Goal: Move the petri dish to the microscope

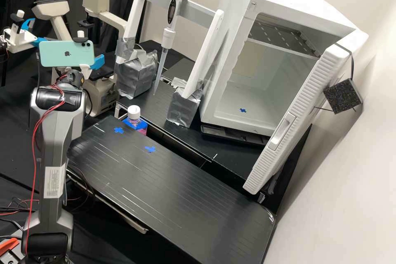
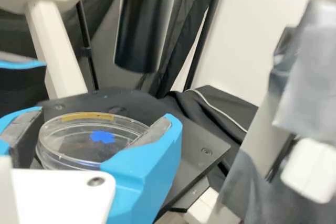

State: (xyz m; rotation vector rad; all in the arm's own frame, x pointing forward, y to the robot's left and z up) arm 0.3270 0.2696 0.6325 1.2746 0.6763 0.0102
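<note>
"Clear plastic, that petri dish. Where does it lie, exactly?"

"Between the two blue fingers of the gripper, near their tips. They look closed in on its rim from both sides, so I'd call it pinched."

"And beneath it?"

"The dark microscope stage. A blue mark shows through the dish, well inside its rim. Whether the base touches the plate or sits just above, I can't tell."

"What about the optics?"

"A black tube hangs above the stage, beyond the dish and apart from it. In the high view the microscope stands past the end of the black bench, near the arm's wrist."

"So how far along are we?"

"Nearly finished, I'd judge. The dish is picked up and brought to the microscope. Left to do: settle it flat if it isn't down, let go, and back away."

"Any worry?"

"Only that a finger might drag the rim on parting and pull the dish off the mark."
</note>
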